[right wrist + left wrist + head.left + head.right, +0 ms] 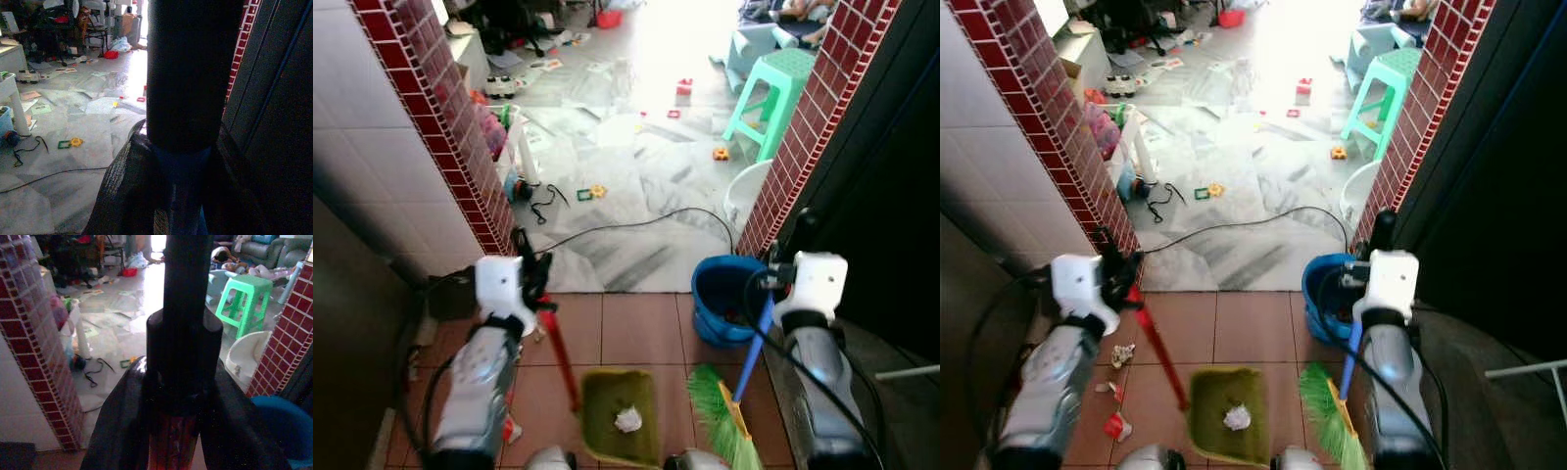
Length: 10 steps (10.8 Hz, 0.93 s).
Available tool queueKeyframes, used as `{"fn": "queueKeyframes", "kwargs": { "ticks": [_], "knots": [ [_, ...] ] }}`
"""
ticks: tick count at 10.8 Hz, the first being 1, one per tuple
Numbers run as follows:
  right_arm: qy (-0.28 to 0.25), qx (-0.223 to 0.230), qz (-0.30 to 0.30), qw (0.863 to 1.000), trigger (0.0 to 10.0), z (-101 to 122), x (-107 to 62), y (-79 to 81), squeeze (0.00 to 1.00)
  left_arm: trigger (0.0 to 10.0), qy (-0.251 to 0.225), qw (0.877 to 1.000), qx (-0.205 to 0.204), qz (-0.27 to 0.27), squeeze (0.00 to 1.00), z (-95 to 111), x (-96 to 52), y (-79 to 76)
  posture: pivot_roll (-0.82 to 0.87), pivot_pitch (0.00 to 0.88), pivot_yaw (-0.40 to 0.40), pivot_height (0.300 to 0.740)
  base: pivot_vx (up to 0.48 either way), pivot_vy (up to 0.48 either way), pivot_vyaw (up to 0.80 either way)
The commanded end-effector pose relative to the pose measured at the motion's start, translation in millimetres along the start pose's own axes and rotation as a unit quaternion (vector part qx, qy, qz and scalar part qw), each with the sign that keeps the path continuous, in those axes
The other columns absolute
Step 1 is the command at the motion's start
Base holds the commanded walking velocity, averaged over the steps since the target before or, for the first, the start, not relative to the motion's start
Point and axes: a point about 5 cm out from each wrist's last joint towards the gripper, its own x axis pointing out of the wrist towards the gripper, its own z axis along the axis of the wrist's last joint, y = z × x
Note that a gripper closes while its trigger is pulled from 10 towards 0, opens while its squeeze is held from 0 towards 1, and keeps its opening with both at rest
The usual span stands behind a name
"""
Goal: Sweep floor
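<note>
Terracotta tiled floor [636, 328] between red brick pillars, blue bucket [720, 294] by the right pillar, left gripper [530, 274] clamped on the green dustpan's [622, 411] red handle, right gripper [781, 269] clamped on the green broom's [724, 416] blue handle, crumpled white paper [627, 419] inside the dustpan

Two silver metallic forearms, glossy, tapering to white boxy wrist blocks. Black cables looping along each arm. Left gripper [530, 257], right gripper [800, 233]: long black fingers; in wrist views, dark textured pads.
</note>
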Motion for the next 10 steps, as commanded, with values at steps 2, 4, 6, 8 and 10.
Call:
{"fn": "queueKeyframes", "kwargs": {
  "ticks": [2,4,6,8,10],
  "knots": [
    [0.018,0.003,0.002,1.000,10.0,-2.5,-5.8,-3.8,0.00,10.0,-0.020,1.000,0.000,-0.008,0.00,11.8,-1.7,2.1,-0.10,0.000,0.020,0.740,0.000,0.000,0.00],
    [0.028,-0.012,0.010,1.000,10.0,-2.9,-6.2,-6.7,0.00,10.0,-0.024,0.999,-0.007,-0.023,0.00,16.4,2.7,-0.1,-0.11,0.000,-0.022,0.740,0.000,0.000,-0.43],
    [0.034,-0.007,0.016,0.999,10.0,-4.1,-4.0,-4.9,0.00,10.0,-0.008,0.999,-0.038,-0.010,0.00,10.0,-1.1,7.3,-0.10,0.000,-0.011,0.740,0.000,0.000,-0.22],
    [0.020,0.005,0.007,1.000,10.0,7.2,8.7,-7.7,0.00,10.0,0.004,0.999,-0.040,-0.006,0.00,2.2,-2.6,6.5,-0.11,0.000,-0.008,0.740,0.000,0.000,0.00],
    [0.009,0.008,0.000,1.000,10.0,16.3,18.7,-16.6,0.00,10.0,0.010,0.999,-0.044,-0.009,0.00,-1.5,-1.9,2.0,-0.12,0.000,-0.011,0.740,0.000,0.000,0.00]
  ]
}}
